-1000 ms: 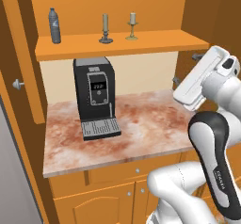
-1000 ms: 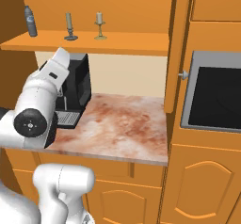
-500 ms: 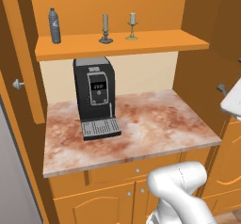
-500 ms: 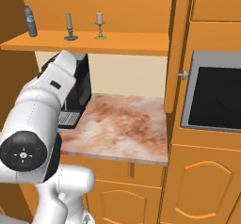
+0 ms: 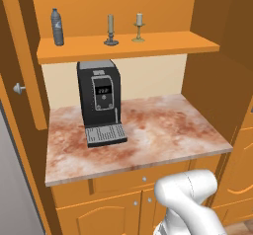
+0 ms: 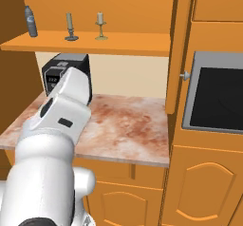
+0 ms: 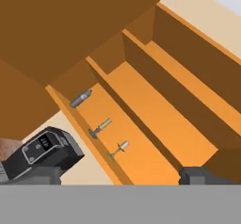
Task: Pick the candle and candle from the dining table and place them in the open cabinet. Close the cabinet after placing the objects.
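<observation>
Currently olive candle [image 5: 110,30] and pale candle [image 5: 139,27] stood side by side on the bottom shelf of the cabinet [image 5: 128,46], doors open, grey-blue bottle [image 5: 58,27] further left, black coffee machine [image 5: 100,101] on the marbled counter [image 5: 163,135] below, gripper [image 7: 120,177] spread wide, holding nothing
</observation>
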Motion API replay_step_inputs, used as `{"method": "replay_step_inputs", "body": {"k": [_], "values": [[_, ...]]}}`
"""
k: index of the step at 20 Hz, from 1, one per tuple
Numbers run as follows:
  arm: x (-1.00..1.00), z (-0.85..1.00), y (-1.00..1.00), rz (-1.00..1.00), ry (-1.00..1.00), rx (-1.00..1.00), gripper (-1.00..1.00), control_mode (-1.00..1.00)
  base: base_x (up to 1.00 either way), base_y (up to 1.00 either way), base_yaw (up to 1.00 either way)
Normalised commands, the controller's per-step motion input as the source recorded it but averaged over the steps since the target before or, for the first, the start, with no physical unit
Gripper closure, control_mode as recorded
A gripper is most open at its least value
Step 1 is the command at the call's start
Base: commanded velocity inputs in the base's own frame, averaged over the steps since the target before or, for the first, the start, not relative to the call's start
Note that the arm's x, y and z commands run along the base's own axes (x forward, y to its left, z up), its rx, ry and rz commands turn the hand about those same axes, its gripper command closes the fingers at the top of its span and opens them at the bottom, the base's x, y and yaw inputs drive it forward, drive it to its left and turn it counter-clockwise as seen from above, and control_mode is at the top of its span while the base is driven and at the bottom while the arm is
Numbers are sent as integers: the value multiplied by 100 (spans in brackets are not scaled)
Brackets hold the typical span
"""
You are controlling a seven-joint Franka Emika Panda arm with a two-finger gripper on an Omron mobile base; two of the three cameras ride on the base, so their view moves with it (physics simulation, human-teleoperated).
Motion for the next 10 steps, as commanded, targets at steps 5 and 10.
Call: {"method": "replay_step_inputs", "body": {"k": [5, 10], "values": [[36, -17, -27, -5, -12, 1, -100, -100, 0, 0, 0], [54, -16, 0, -2, -13, 0, -100, -100, 0, 0, 0]]}}
